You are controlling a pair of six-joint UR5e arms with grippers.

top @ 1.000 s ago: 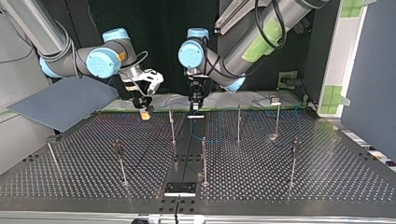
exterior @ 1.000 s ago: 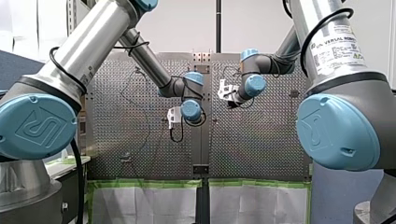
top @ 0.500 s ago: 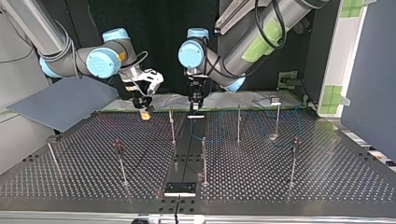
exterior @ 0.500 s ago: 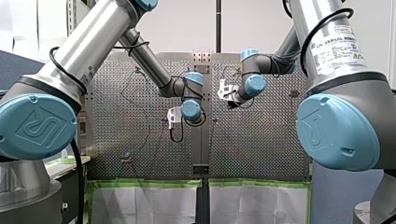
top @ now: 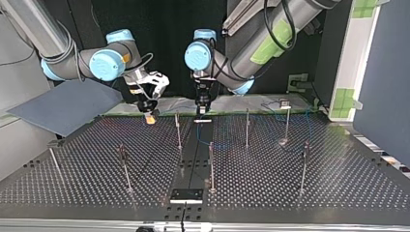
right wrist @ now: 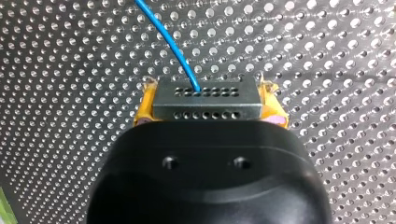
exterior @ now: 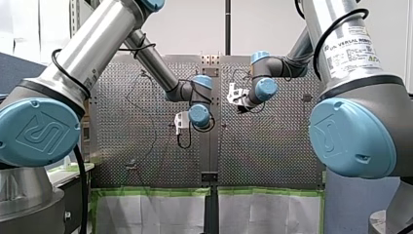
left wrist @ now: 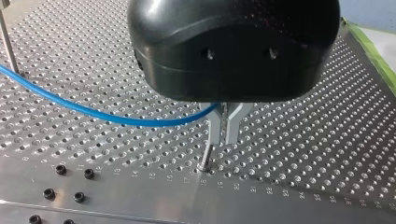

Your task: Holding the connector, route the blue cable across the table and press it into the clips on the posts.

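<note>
A robotics lab, set up as a test cell. In the front view, two large industrial robot arms, my left arm (exterior: 97, 44) and my right arm (exterior: 350, 48), the right one carrying a maker's label (exterior: 351, 48), fill both sides. In the top view, a perforated metal table (top: 290, 183) with thin steel posts (top: 211, 164) spans the lower half. Behind it hangs a black backdrop (top: 169, 19), with a grey-blue partition panel (top: 63, 104) at left. Green tape (exterior: 151, 191) edges the sheets at the front view's bottom.

Two arms (exterior: 97, 48) are counted, one gripper apiece. One connector (right wrist: 205, 98) is held between the right gripper's (right wrist: 208, 109) two yellow pads (right wrist: 145, 106), with one blue cable (right wrist: 173, 44) ahead of it. Seven posts (top: 211, 166) are tallied.
</note>
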